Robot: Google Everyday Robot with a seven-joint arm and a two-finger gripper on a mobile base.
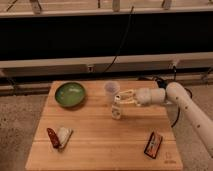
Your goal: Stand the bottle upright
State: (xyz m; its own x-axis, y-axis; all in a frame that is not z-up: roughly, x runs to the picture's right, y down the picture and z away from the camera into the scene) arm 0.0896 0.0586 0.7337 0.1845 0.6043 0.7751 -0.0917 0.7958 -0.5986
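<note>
Near the wooden worktop's (100, 145) rear edge, right of centre, the clear bottle (117, 107) is standing nearly vertical, cap uppermost, while the gripper (122, 98), reaching in from the right, is opening around its upper part.

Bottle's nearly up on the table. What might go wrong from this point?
1. The bottle is slim and tall, so it may topple if the gripper lets go while it leans.
2. The plastic cup stands just behind the bottle; a sideways pull-out might knock it.
3. The gripper sits near the bottle's top, so lifting away could drag it over. Whether the jaws still hold it is not clear.
</note>
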